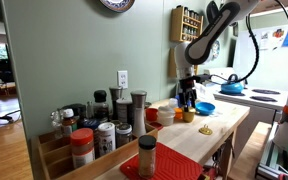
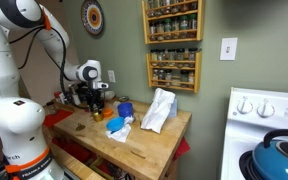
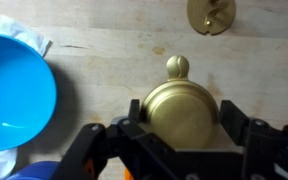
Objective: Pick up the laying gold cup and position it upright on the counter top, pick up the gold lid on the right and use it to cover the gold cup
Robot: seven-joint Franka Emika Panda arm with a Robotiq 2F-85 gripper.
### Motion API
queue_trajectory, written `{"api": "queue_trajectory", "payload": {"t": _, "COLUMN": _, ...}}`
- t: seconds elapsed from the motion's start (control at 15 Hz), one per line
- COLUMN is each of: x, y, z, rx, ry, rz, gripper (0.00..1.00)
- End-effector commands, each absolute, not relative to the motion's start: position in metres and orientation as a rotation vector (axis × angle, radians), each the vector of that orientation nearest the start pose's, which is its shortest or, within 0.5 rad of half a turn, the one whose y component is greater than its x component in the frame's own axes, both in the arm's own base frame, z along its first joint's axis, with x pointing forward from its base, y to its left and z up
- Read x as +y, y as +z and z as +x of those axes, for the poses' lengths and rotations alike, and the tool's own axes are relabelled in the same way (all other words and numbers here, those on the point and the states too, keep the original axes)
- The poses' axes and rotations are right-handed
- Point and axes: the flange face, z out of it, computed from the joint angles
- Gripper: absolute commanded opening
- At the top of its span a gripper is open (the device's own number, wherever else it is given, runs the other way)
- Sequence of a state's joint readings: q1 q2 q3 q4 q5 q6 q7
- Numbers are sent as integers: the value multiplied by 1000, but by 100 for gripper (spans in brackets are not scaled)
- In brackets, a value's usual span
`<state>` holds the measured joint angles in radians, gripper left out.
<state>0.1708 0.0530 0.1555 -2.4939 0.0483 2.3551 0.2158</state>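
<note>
To the left of the jaws sits a blue bowl [image 3: 14, 90], close beside them on the pale wooden desk [image 3: 104, 60]. Between the jaws is the gold cup [image 3: 179, 112]: in the wrist view both sides of its rounded body meet the dark fingers, so the jaws appear to be pinching it at a fairly wide spread. A small knob shows at the end of the cup pointing away from the jaws. It stands upright on the desk. Ahead of the jaws and a little to the right, well apart from the cup, the gold lid [image 3: 211, 14] rests on the desk untouched. The task looks to be in its first half, with the cup in hand. Letting go of it, fetching the lid and covering the cup remain.
</note>
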Motion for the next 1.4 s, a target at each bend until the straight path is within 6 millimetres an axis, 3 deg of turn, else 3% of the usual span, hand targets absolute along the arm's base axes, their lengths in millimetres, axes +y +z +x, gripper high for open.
{"api": "queue_trajectory", "payload": {"t": 0.0, "x": 144, "y": 246, "z": 424, "rx": -99, "ry": 301, "rz": -3139, "gripper": 63}}
{"api": "queue_trajectory", "payload": {"t": 0.4, "x": 143, "y": 246, "z": 424, "rx": -97, "ry": 306, "rz": -3142, "gripper": 66}}
{"api": "queue_trajectory", "payload": {"t": 0.53, "x": 144, "y": 245, "z": 424, "rx": -97, "ry": 308, "rz": -3142, "gripper": 88}}
{"api": "queue_trajectory", "payload": {"t": 0.67, "x": 144, "y": 245, "z": 424, "rx": -97, "ry": 308, "rz": -3142, "gripper": 96}}
{"api": "queue_trajectory", "payload": {"t": 1.07, "x": 144, "y": 247, "z": 425, "rx": -96, "ry": 300, "rz": -3142, "gripper": 100}}
{"api": "queue_trajectory", "payload": {"t": 1.33, "x": 140, "y": 265, "z": 422, "rx": -100, "ry": 288, "rz": -3121, "gripper": 100}}
